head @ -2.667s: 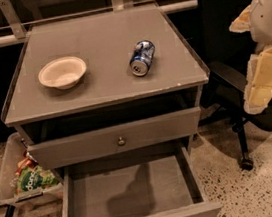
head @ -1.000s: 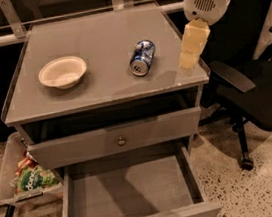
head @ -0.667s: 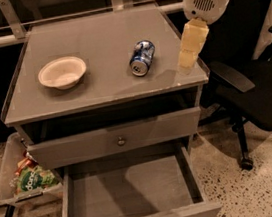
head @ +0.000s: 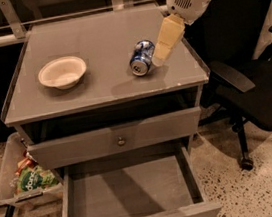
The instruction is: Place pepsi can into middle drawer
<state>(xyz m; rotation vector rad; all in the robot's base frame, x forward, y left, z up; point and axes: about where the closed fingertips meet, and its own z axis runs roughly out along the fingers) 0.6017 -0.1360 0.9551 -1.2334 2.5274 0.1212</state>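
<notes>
- Pepsi can (head: 141, 58), blue aluminium, lay sideways; cream gripper (head: 158, 60) hung just beside it, opening not discernible.
- You needed to clamp across its body; it could roll.

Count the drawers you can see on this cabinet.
2. A shut drawer face with a knob sits under the top; the second drawer is pulled open below it. Any lower one would be hidden. The gripper is beside the pepsi can.
</notes>
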